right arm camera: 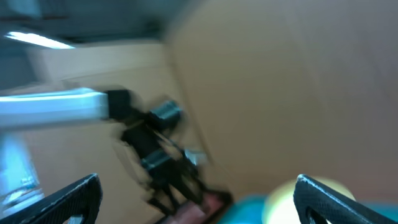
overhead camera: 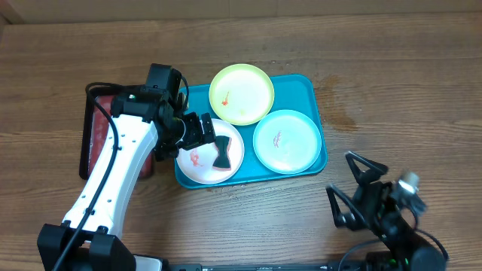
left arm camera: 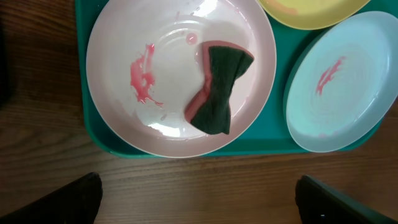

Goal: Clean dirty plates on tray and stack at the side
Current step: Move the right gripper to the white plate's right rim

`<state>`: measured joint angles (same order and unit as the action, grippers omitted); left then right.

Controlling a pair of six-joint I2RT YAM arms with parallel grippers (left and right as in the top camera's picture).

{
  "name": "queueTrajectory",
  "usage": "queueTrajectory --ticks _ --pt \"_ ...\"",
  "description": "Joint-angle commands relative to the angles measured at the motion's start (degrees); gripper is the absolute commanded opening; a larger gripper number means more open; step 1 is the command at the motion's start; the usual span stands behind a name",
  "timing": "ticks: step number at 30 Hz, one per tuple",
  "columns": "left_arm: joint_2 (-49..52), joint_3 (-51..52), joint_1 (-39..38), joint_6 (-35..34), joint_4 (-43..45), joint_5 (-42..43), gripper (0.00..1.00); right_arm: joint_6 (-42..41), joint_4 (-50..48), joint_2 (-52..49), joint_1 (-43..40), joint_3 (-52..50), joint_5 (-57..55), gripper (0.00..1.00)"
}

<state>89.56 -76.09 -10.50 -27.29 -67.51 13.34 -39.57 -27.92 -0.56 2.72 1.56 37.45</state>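
L gripper (overhead camera: 203, 134) hangs over the white plate (overhead camera: 190, 167) at lower left of the tray (overhead camera: 303, 89). Its jaws are spread wide w/ nothing between them; in the left wrist view the fingertips (left arm camera: 78, 202) sit at the two bottom corners, well apart. The sponge (left arm camera: 217, 90) lies loose on that plate, twisted like a bow tie, dark scrub side up w/ the pinkish side showing at the edge. It's prob. there because this plate is the one being worked. A red smear (left arm camera: 144, 78) sits left of the sponge in the wrist view, apart from it, so the plate isn't clean yet.

Yellow-green plate (overhead camera: 241, 93) is at the top of the tray, overhanging the upper rim. Pale blue plate (overhead camera: 286, 141) is lower right w/ a small red mark. All three are on the tray, none stacked at the side.

R gripper (overhead camera: 352, 184) sits off-tray over the table (overhead camera: 422, 90) at lower right, fingers open & empty; its cam is blurred. A dark red tray (overhead camera: 94, 143) at far left lies partly under the L arm (overhead camera: 120, 165).

In the way: the blue plate's rim is just beside the white plate & the tray rim hugs its lower edge, so I'd judge grabbing the sponge needs a straight-down approach.
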Motion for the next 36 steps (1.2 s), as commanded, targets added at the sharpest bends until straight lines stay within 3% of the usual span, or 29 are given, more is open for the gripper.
queueTrajectory --ticks 1,3,6,12,17,19,21,22,25,28,30,32,36 --pt "0.5 0.0 -0.4 -0.2 0.3 1.3 0.99 -3.5 -1.5 0.0 -0.3 5.0 -0.9 1.0" --pt "0.5 0.0 -0.4 -0.2 0.3 1.6 1.0 -2.5 4.8 -1.7 -1.0 12.2 -3.1 1.0" --pt "0.5 0.0 -0.4 -0.2 0.3 1.6 1.0 6.0 18.5 -7.3 -1.9 25.0 -1.3 1.0" --pt "0.5 0.0 -0.4 -0.2 1.2 1.6 1.0 35.3 67.5 -31.4 -2.4 59.6 3.5 1.0" --pt "0.5 0.0 -0.4 -0.2 2.3 1.6 1.0 37.9 87.6 -47.5 -2.4 76.0 20.3 1.0" --pt "0.5 0.0 -0.4 -0.2 2.4 1.6 1.0 37.9 87.8 -51.4 -2.4 77.5 24.4 1.0" --pt "0.5 0.0 -0.4 -0.2 2.4 1.6 1.0 37.9 87.7 -54.8 -2.3 77.5 25.0 0.82" --pt "0.5 0.0 -0.4 -0.2 2.4 1.6 1.0 37.8 88.1 -56.0 -1.7 77.5 22.5 0.8" --pt "0.5 0.0 -0.4 -0.2 2.2 1.5 1.0 33.2 89.8 -59.2 2.8 77.5 3.8 0.72" --pt "0.5 0.0 -0.4 -0.2 2.4 1.6 0.98 26.7 92.5 -63.4 9.8 77.5 -15.4 0.53" --pt "0.5 0.0 -0.4 -0.2 2.7 1.6 0.94 25.4 93.9 -67.3 15.1 77.5 -18.6 0.38" --pt "0.5 0.0 -0.4 -0.2 2.7 1.6 0.93 24.3 93.1 -71.4 20.5 77.5 -18.9 0.37" --pt "0.5 0.0 -0.4 -0.2 2.6 1.5 0.88 20.4 86.6 -79.6 29.6 77.5 -23.4 0.65"
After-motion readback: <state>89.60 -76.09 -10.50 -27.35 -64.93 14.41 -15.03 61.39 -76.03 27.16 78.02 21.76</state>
